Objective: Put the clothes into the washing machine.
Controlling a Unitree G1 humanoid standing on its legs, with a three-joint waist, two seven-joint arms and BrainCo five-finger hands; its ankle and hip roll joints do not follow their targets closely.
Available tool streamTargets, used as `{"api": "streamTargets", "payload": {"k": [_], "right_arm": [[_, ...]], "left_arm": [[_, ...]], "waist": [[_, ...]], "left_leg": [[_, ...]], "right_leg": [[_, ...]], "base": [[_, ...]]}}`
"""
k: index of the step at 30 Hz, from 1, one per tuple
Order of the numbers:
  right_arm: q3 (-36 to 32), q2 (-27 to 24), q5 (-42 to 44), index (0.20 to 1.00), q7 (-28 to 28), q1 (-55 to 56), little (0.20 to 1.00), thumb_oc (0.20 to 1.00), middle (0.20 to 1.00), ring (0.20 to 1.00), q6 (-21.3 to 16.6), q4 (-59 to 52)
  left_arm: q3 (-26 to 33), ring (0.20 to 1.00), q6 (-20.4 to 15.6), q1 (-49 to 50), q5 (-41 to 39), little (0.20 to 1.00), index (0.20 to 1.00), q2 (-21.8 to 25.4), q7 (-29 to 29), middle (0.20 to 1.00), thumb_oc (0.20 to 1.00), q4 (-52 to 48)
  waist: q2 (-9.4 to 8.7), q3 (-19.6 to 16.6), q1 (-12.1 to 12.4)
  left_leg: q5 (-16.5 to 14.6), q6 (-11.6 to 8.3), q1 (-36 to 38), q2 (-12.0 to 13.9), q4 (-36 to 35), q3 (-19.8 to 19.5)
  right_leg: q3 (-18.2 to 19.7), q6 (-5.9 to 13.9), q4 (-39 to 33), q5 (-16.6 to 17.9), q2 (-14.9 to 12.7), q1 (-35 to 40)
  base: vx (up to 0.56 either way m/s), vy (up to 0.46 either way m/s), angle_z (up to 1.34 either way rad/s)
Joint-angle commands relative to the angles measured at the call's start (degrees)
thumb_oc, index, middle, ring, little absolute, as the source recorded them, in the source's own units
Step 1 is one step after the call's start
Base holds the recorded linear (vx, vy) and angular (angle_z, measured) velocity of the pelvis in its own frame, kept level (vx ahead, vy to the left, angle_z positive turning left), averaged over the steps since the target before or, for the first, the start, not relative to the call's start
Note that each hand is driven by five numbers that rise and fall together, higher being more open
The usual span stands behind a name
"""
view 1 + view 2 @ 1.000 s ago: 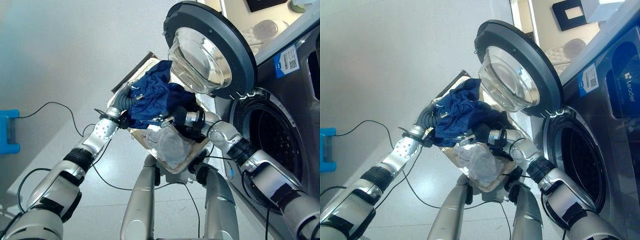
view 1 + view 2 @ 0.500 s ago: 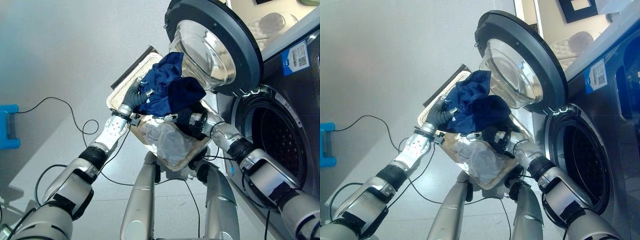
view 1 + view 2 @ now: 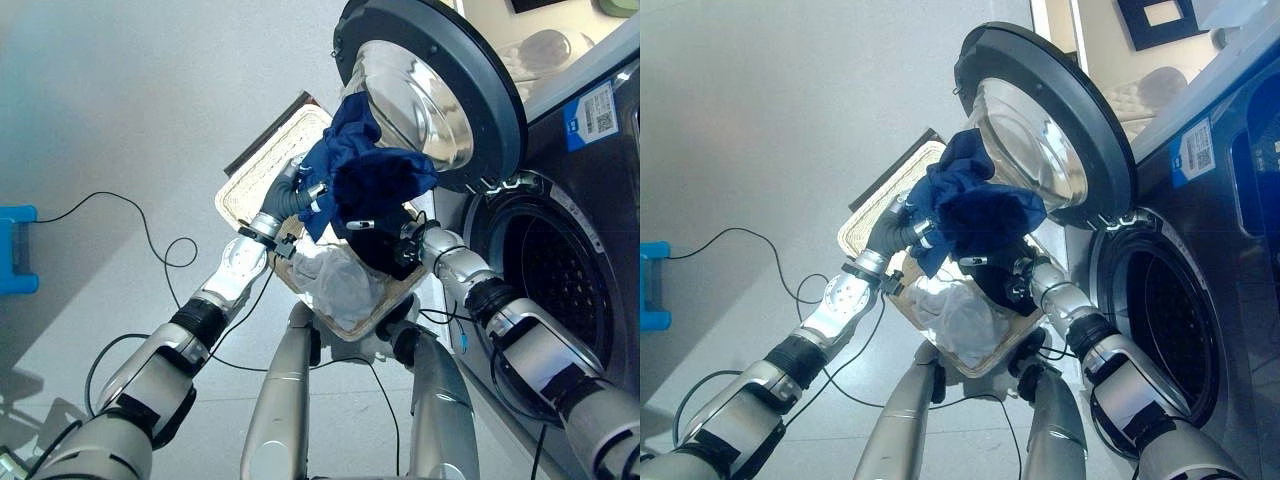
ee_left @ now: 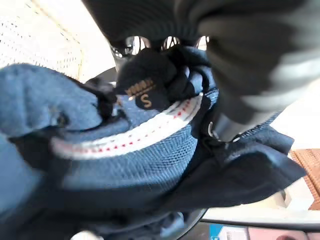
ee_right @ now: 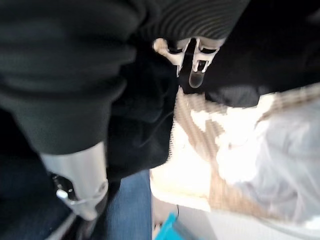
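A bundle of dark blue clothes [image 3: 365, 170] hangs above a woven basket [image 3: 250, 180], close against the glass of the washing machine's open door [image 3: 440, 90]. My left hand [image 3: 290, 195] grips the bundle's left side, and in the left wrist view its fingers curl into the blue fabric [image 4: 140, 145]. My right hand [image 3: 392, 248] presses against the bundle's dark underside from the right, with its fingers [image 5: 190, 55] dug into dark cloth. A white garment [image 3: 340, 285] lies in the basket below. The drum opening [image 3: 560, 290] is at the right.
The open round door juts out over the basket, just above the bundle. A blue box [image 3: 15, 250] stands on the floor at far left. Bare floor lies to the left of the basket.
The left hand has carried the blue bundle a little to the right. The left arm has stretched further out.
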Motion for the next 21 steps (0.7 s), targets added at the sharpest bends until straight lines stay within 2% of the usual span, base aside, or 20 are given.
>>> {"api": "streamTargets", "payload": {"k": [1, 7, 9, 12, 21], "right_arm": [[-2.8, -0.2, -1.6, 1.0, -3.7, -0.2, 1.0, 1.0, 1.0, 1.0, -4.2, -3.2], [-3.4, 1.0, -0.6, 1.0, -4.6, -1.1, 1.0, 1.0, 1.0, 1.0, -5.2, -4.7], [-3.5, 2.4, 3.2, 1.0, -2.9, -1.8, 1.0, 1.0, 1.0, 1.0, -5.2, -6.1], [-4.0, 3.5, 6.5, 1.0, -1.5, -2.2, 1.0, 1.0, 1.0, 1.0, -5.3, -7.3], [-4.1, 6.4, 12.2, 1.0, 2.2, -4.1, 1.0, 1.0, 1.0, 1.0, -4.8, -9.6]], "left_arm": [[3.6, 0.2, -3.5, -0.2, -3.2, 0.2, 0.2, -3.8, -2.3, 0.2, 0.2, -6.9], [3.9, 0.2, -1.4, 0.7, -4.5, 0.2, 0.2, -5.2, -5.1, 0.2, 0.2, -8.9], [3.8, 0.2, 1.4, 1.0, -8.1, 0.2, 0.2, -6.3, -7.4, 0.2, 0.2, -9.4], [3.7, 0.2, 3.4, 1.0, -11.7, 0.2, 0.2, -7.0, -9.4, 0.2, 0.2, -8.9], [0.9, 0.2, 7.0, -0.2, -13.6, 0.2, 0.2, -9.0, -14.0, 0.2, 0.2, -6.4]], "waist": [[2.57, -1.5, 0.4], [2.97, -1.5, 0.5], [3.02, -1.5, 0.5], [2.96, -1.5, 0.4], [2.81, -1.5, 0.2]], "left_leg": [[-5.9, 0.18, -0.1, -4.5, 2.4, 3.0], [-6.0, 0.27, -0.2, -4.7, 2.3, 3.0], [-6.0, 0.39, 0.1, -4.8, 2.4, 2.9], [-6.1, 0.43, 0.4, -4.8, 2.6, 3.0], [-5.9, 0.61, 0.7, -4.7, 2.6, 3.2]], "right_leg": [[2.1, 5.94, -7.3, 6.9, 4.3, -0.1], [2.1, 6.09, -7.3, 7.1, 4.2, -0.3], [2.3, 6.1, -7.1, 7.1, 4.2, -0.1], [2.6, 6.09, -6.7, 7.0, 4.3, 0.0], [2.6, 6.21, -6.6, 7.4, 4.3, 0.3]], "base": [[0.0, 0.0, 0.0], [0.0, 0.0, 0.0], [0.0, 0.0, 0.0], [0.0, 0.0, 0.0], [0.0, 0.0, 0.0]]}}
